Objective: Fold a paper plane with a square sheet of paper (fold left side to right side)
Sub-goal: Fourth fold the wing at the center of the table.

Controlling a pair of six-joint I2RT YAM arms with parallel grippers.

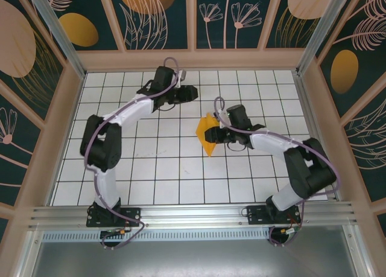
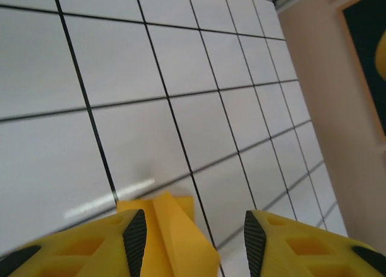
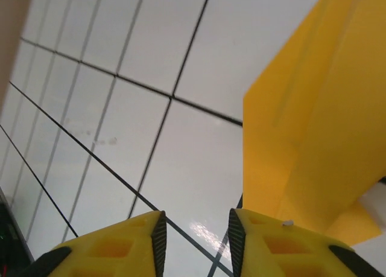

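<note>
From above, we saw the paper plane [image 1: 207,139] at the right gripper's [image 1: 217,133] tips, well apart from the left gripper [image 1: 194,94]. At the left wrist, its fingers [image 2: 135,236] stood spread. At the right wrist, the fingers [image 3: 159,241] were slightly parted over bare tile, with the paper plane [image 3: 307,138] rising just beside one.

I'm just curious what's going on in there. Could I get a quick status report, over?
Left gripper open, toward the table's far side. Right gripper open, folded paper right beside its finger. Nothing in the way.
</note>
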